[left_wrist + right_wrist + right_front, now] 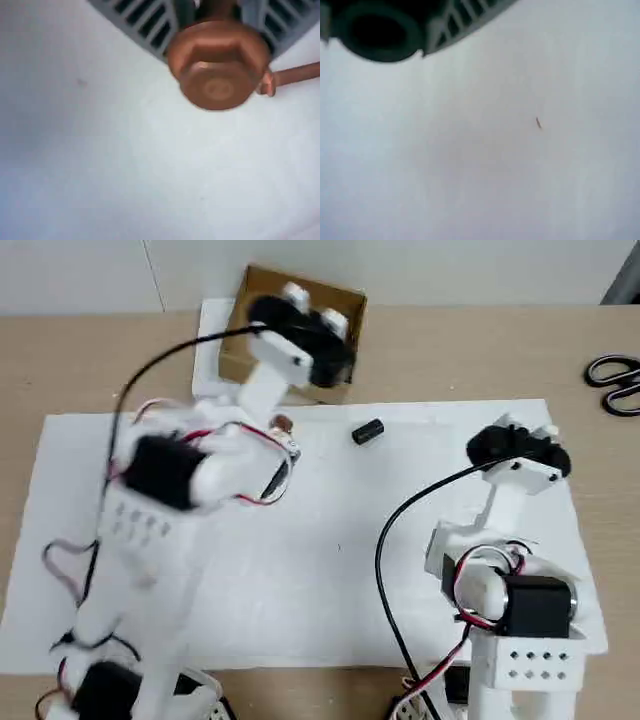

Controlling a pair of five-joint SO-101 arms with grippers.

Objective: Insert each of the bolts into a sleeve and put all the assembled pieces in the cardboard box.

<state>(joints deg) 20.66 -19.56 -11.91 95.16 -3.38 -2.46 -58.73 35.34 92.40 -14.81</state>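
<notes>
The left gripper [215,12] is clamped on a copper bolt [217,70], hex head toward its wrist camera and shank running back between the fingers, while the right gripper [382,12] grips a black sleeve [380,35] with the open bore facing its own camera. In the high view the two stand well apart, the left arm by the cardboard box [352,308] and the right gripper over the right side of the paper [330,570]. Mating them will likely call for bringing both toward the middle and setting shank and bore on one line.
</notes>
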